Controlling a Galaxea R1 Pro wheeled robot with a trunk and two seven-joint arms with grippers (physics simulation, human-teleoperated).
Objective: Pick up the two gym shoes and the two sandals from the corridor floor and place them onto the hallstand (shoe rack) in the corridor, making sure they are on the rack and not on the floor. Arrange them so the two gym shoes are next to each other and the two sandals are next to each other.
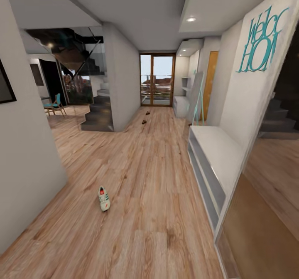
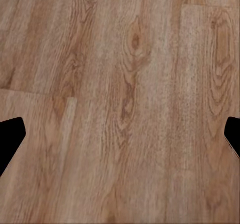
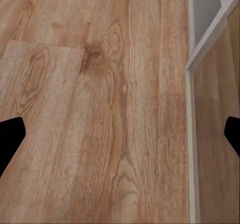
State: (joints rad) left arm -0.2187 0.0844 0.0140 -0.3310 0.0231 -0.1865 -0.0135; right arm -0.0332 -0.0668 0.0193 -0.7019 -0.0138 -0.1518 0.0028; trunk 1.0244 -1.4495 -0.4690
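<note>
A long corridor is being viewed from the head camera. One gym shoe [image 1: 104, 198] is lying alone on the floor [image 1: 141, 179], toward the left wall, its red-orange tongue facing up. Only this one gym shoe can be made out. Far down the corridor, near the glass door [image 1: 157, 85], two sandals [image 1: 145, 117] are being seen as small dark shapes on the floor, close to each other but apart; they are too small for detail to be told.

Against the right wall a low white unit [image 1: 216, 158] with open shelf tiers is standing, its top bare, with teal lettering [image 1: 261, 42] on the wall above it. Farther along the same wall, a second white unit [image 1: 181, 105] with wall shelves above it is being seen beside a wooden door [image 1: 209, 83]. The shoe is lying well apart from both units. A dark staircase [image 1: 97, 112] and a blue chair [image 1: 55, 104] are showing to the left.

In the left wrist view, the left fingers [image 2: 11, 139] are being held wide apart over bare planks, with nothing between them. In the right wrist view, the right fingers [image 3: 11, 139] are likewise spread wide with nothing held, over the floor, with a white frame edge [image 3: 210, 33] showing beside the planks.
</note>
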